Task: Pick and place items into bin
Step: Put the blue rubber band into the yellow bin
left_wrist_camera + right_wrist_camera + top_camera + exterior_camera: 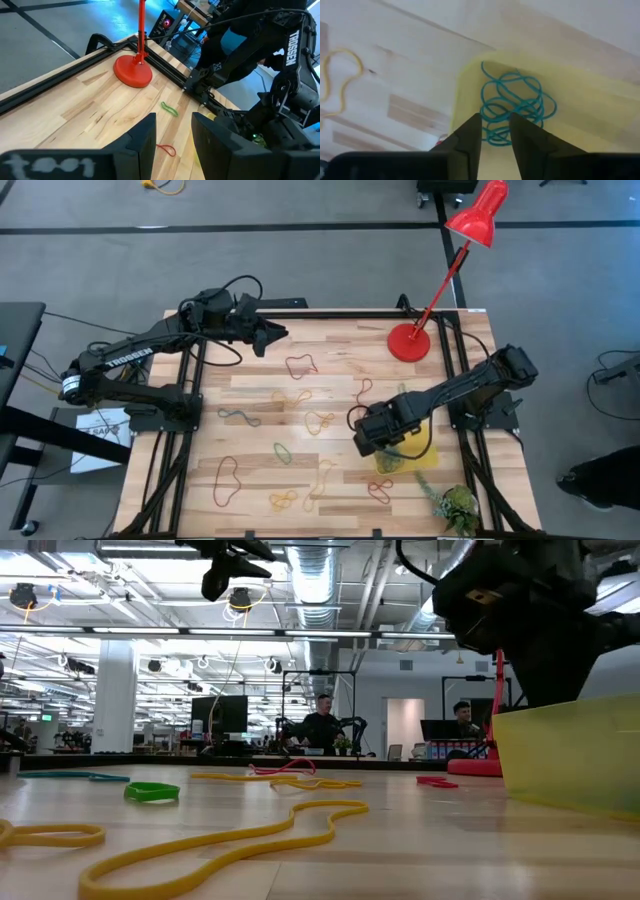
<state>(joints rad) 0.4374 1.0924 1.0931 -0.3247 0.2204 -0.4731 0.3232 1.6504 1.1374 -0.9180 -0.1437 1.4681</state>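
A long yellow rubber band (225, 840) sprawls in loose curves across the wooden table (430, 850) in the foreground of the low view, with a second yellow loop (45, 834) beside it at the edge of the shot. Farther back lie a small green band (152, 791), a teal band (70, 776) and a red band (436, 781). The yellow bin (570, 755) stands on the table at the side, and the dark bulk of the right arm (530, 600) hangs over it. People sit at desks in the room beyond.

From above, the right gripper (372, 435) sits at the bin (391, 464), near the table's right front corner. The left gripper (272, 334) hovers over the far left part of the table, away from the bands. Bands in red, yellow, blue and green are scattered over the table's middle and front, among them a red loop (300, 366) and a large red loop (226, 480). A red lamp (420, 330) stands at the far right, and a green plant sprig (452, 502) lies by the front right corner.

In the left wrist view, the left gripper (172, 142) shows its fingers a narrow gap apart with nothing between them, with a green band (169, 108) and a red band (166, 149) lying well beyond them.

In the right wrist view, the right gripper (495, 132) has its fingers narrowly parted, empty, directly above a tangle of teal bands (512, 102) lying inside the bin (580, 100). A yellow band (337, 80) lies on the table outside it.
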